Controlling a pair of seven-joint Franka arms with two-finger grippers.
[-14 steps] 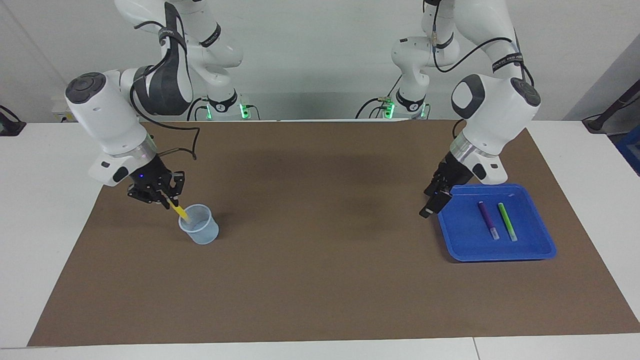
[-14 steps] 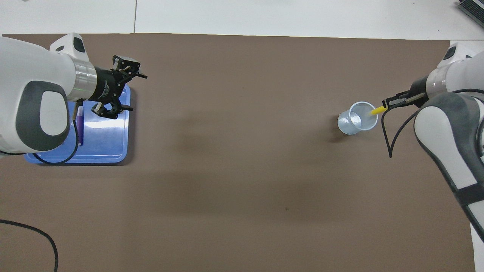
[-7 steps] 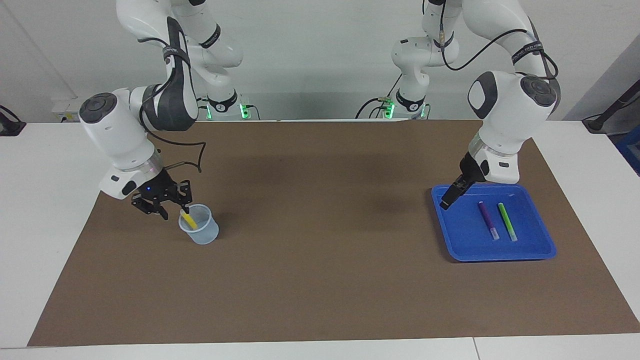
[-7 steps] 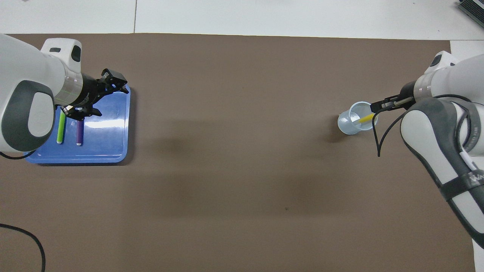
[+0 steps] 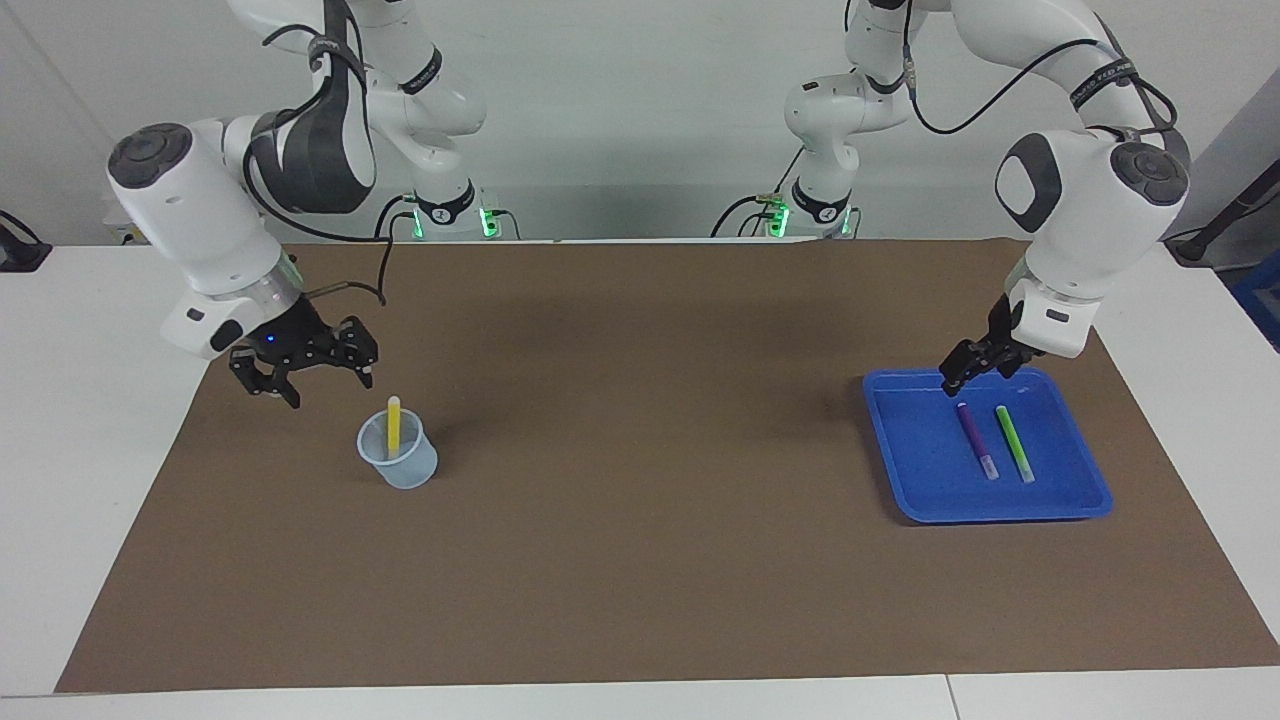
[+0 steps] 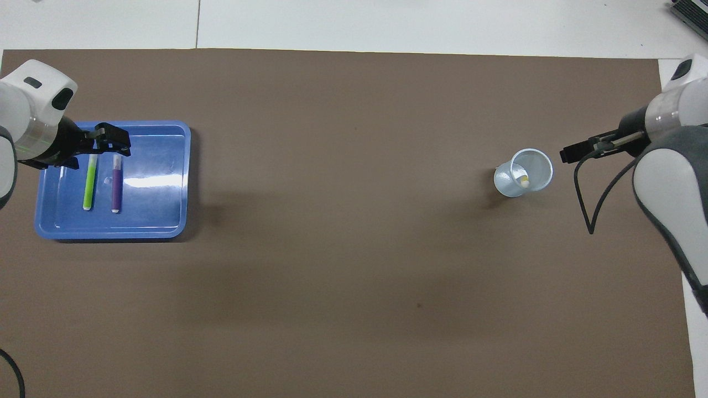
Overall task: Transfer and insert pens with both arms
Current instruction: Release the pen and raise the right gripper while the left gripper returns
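1. Facing view: the left gripper (image 5: 968,371) hangs over the robot-far half of the blue tray (image 5: 905,470) at the left arm's end of the counter (image 5: 640,560). Its fingers are apart. The purple pen (image 5: 976,440) and the green pen (image 5: 1014,444) lie flat in the tray, side by side and parallel, long axes running roughly toward and away from the robots. The purple pen's near end sits well below the gripper, so I judge a long descent along that axis is what the next pick calls for. The left arm is by far the nearer one.

2. Facing view, right arm's end: the right gripper (image 5: 318,372) hovers with fingers apart and empty, up and clear of the cup (image 5: 398,462). The yellow pen (image 5: 394,427) stands nearly upright inside the cup, its whitish tip above the rim.

3. Overhead view: the left gripper (image 6: 108,138) covers the tray's (image 6: 160,221) robot-far... edge region at the pens' upper ends; green pen (image 6: 88,182) and purple pen (image 6: 116,183) lie parallel. The cup (image 6: 511,187) holds only the yellow pen (image 6: 524,180), seen end-on. The right gripper (image 6: 578,151) is beside the cup, apart from it.
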